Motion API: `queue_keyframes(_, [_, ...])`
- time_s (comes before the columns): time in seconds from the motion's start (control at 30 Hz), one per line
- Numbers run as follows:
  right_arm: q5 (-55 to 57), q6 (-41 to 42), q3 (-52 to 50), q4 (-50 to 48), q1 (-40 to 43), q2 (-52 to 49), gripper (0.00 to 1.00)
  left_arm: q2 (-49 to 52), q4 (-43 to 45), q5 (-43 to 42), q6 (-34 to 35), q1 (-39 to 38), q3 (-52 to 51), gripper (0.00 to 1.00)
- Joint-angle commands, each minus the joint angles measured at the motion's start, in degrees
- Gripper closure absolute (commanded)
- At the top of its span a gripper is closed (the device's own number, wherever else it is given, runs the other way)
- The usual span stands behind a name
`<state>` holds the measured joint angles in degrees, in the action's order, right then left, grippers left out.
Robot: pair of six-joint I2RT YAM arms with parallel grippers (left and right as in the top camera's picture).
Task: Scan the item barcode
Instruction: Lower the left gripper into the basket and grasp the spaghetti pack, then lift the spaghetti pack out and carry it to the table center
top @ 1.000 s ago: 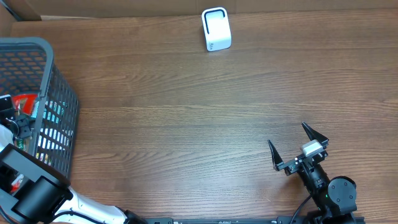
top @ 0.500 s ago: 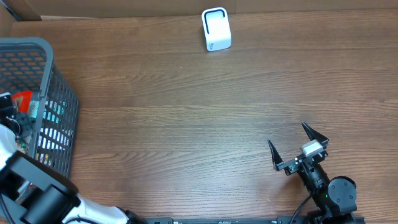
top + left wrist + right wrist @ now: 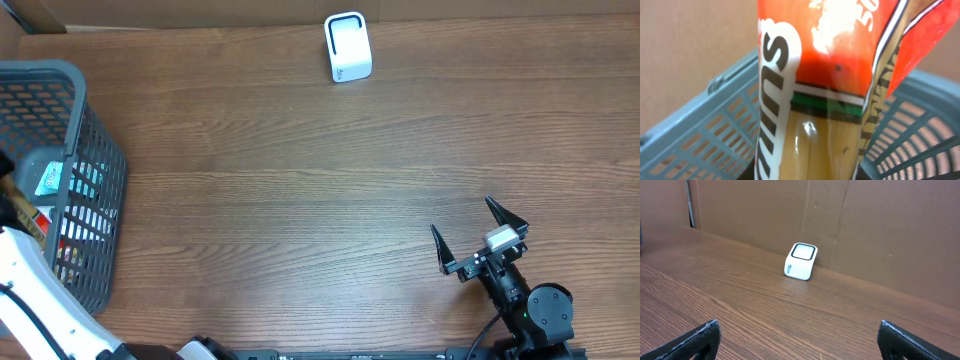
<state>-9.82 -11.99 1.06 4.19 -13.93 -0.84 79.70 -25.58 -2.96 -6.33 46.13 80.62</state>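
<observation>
So the snack packet is pushed right up against the left wrist camera and takes up most of that view. It's red-orange at the top with big white lettering down the side, and there's a clear patch lower down. It's standing upright, with the grey basket behind and below it.

From overhead, the basket sits at the far left of the wooden table. The white left arm reaches into it from the bottom corner. The left gripper's fingers are closed on the packet. There's also a pale blue and white pack lying in the basket.

The right gripper is parked low near the bottom right with its jaws spread wide and nothing between them.

The little white scanner stands at the far edge of the table against the cardboard wall, well apart from both arms and from the packet.
</observation>
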Motion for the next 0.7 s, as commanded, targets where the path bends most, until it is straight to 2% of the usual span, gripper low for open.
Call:
queue_keyframes(0.0, [0.35,0.42,-0.59,-0.22,-0.31,0.68,0.0,-1.88,1.14,4.2,-2.89,-4.52,8.02,0.96])
queue_keyframes(0.23, [0.37,0.42,-0.59,-0.22,-0.31,0.68,0.0,-1.73,0.35,19.04,-15.21,-18.29,20.2,0.96])
queue_keyframes(0.37, [0.37,0.39,-0.59,-0.22,-0.31,0.68,0.0,-1.88,-3.58,22.45,-17.2,-26.1,24.06,0.96])
queue_keyframes(0.47, [0.37,0.42,-0.59,-0.22,-0.31,0.68,0.0,-2.25,-12.13,22.4,-9.7,-32.44,24.72,0.96])
queue_keyframes(0.53, [0.37,0.42,-0.59,-0.22,-0.31,0.68,0.0,-2.23,-20.98,20.72,0.35,-37.66,24.63,0.96])
queue_keyframes(0.6, [0.37,0.42,-0.59,-0.22,-0.31,0.68,0.0,-1.7,-29.55,15.1,10.82,-42.6,24.2,0.96])
queue_keyframes(0.67, [0.35,0.42,-0.59,-0.22,-0.31,0.68,0.0,-0.83,-35.12,10.4,17.84,-46.82,22.93,0.96])
